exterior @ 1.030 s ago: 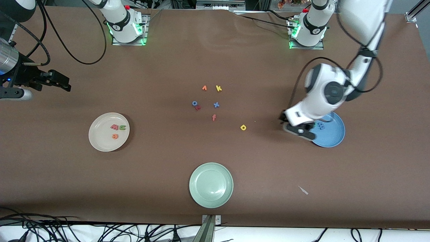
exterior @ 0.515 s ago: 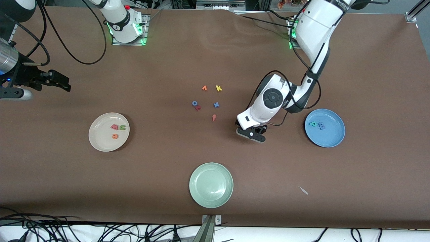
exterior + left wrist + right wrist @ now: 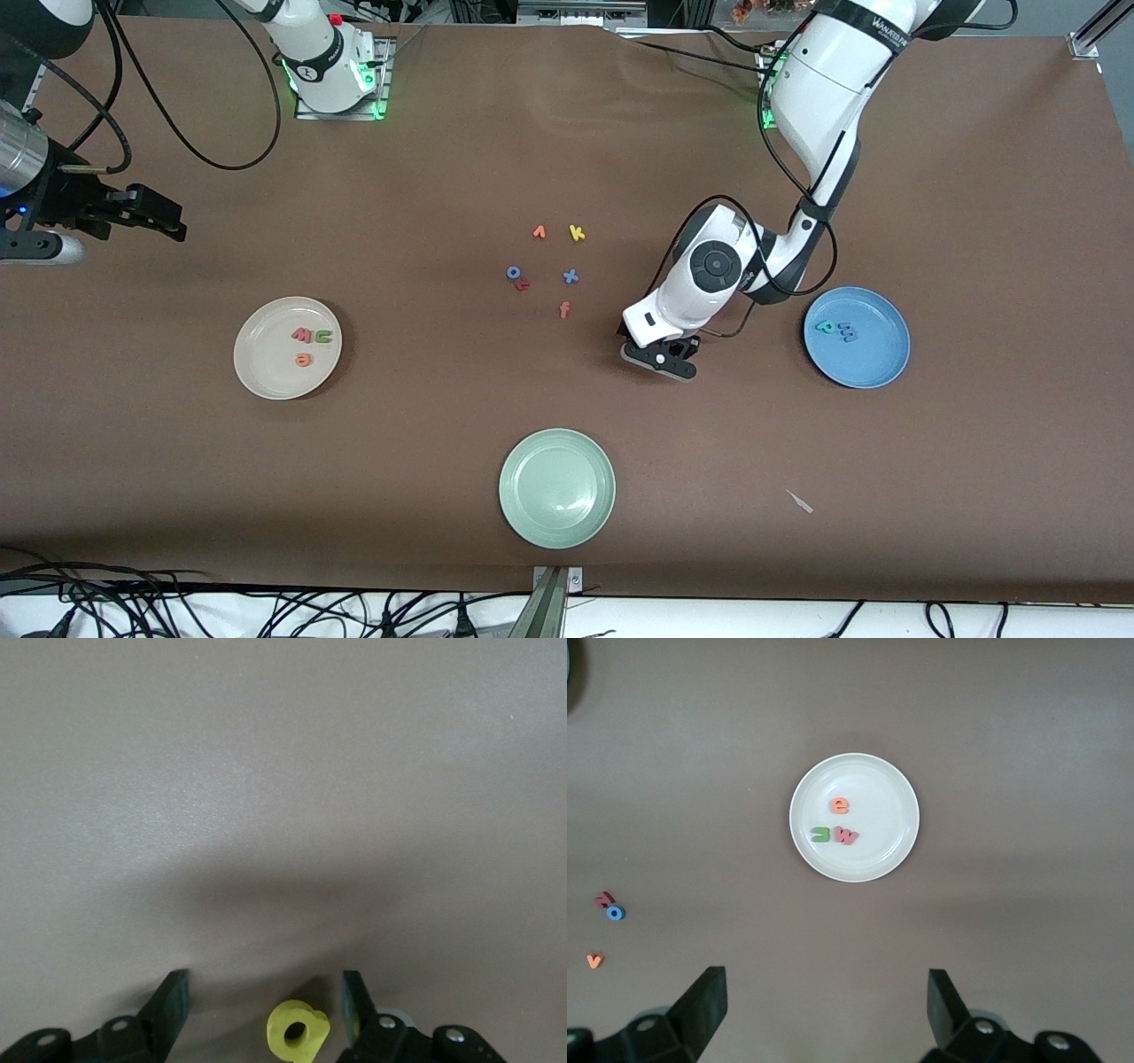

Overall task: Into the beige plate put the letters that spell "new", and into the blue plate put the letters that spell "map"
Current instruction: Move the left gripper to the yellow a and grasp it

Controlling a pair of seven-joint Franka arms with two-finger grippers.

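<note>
Down at mid-table, the left gripper straddles the yellow a with jaws apart, not yet clamped. Both m and p lie in the blue plate; n, e and w sit in the beige plate. Waiting near the table's edge at its own end, the right gripper is spread wide and empty.

green n, orange e, pinkish-red w lie flat in the beige plate; teal p, blue m in the blue plate; yellow a flat on the table.

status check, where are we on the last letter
Left pincer open, straddling yellow a on the table. Right pincer open, waiting over beige plate. Nothing in the way.
</note>
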